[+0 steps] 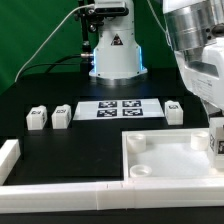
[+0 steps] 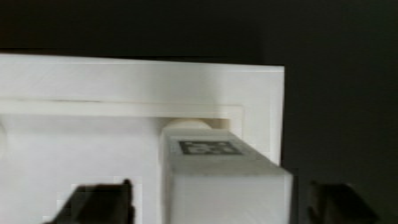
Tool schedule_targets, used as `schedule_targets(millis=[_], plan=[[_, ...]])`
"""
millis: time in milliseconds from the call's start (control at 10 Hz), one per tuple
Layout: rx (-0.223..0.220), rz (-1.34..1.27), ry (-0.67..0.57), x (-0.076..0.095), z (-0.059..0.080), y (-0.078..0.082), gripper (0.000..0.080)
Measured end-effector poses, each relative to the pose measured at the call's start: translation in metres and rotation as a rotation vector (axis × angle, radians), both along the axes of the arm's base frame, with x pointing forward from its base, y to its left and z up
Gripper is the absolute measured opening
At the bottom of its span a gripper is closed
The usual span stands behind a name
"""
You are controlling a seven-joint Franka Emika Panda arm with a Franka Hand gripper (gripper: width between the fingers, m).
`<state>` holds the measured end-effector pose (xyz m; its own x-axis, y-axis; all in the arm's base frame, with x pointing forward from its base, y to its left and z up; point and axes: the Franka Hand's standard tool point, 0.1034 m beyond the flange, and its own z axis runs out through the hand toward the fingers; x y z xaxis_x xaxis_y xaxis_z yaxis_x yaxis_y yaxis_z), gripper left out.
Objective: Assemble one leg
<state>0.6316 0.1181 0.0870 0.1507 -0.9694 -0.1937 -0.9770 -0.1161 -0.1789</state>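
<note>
In the wrist view a leg [image 2: 228,180], a stubby white block with a black-and-white tag, stands with its end at the corner hole of the large white panel [image 2: 107,100]. My gripper [image 2: 222,203] straddles this leg. One dark finger [image 2: 98,205] is on each side, and a narrow gap shows between each finger and the leg, so the jaws stand open. In the exterior view the gripper [image 1: 216,142] is low over the panel's [image 1: 165,158] corner at the exterior view's right, with the leg [image 1: 215,138] between its fingers.
Three more legs lie on the black table: two at the exterior view's left [image 1: 37,118] [image 1: 62,115] and one at the right [image 1: 174,110]. The marker board [image 1: 120,108] lies in front of the robot base. Long white border bars [image 1: 60,195] run along the front and left.
</note>
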Motion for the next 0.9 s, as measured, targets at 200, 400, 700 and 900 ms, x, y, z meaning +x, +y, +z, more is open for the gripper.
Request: schedule_targets(millis=[200, 400, 700, 900], plan=[[-0.063, 0.342, -0.052, -0.0013, -0.0009, -0.0043, 0.0635], [-0.118, 0.578, -0.071, 0.0007, 0.0032, -0.0004, 0.0645], [-0.167, 0.9, -0.124, 0.0, 0.0018, -0.0006, 0.0649], [-0.223, 1.188, -0.168, 0.0047, -0.0009, 0.0002, 0.0649]])
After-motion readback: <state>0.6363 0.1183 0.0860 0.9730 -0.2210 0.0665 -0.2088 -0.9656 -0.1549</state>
